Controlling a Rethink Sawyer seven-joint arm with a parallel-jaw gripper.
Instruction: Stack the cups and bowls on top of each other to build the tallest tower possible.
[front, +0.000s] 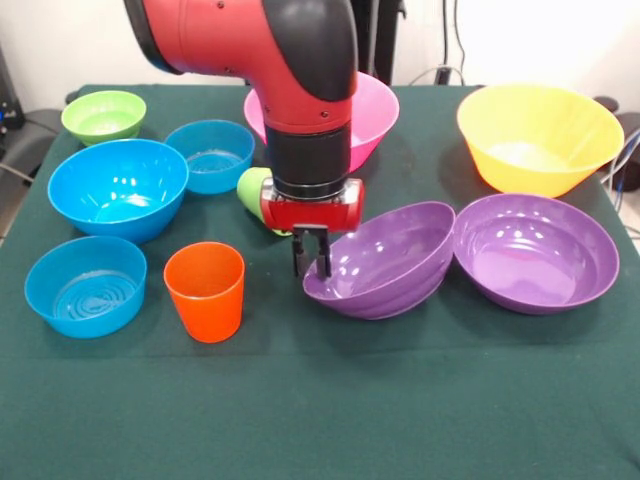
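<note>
My gripper (311, 264) hangs low at the table's middle, its fingers closed on the left rim of a wide purple bowl (390, 262). That bowl is tilted, its right rim raised against the second purple bowl (535, 252). The smooth orange cup (205, 291) stands upright just left of the gripper. The light green cup (252, 189) lies on its side behind the gripper, mostly hidden by the arm. The large pink bowl (376, 112) sits behind the arm, the large yellow bowl (540, 137) at the far right.
At the left stand the large blue bowl (118, 189), a small blue bowl (211, 156) behind it, another small blue bowl (86, 286) in front, and the small green bowl (103, 116) at the far corner. The green table cloth (320, 400) spreads along the near side.
</note>
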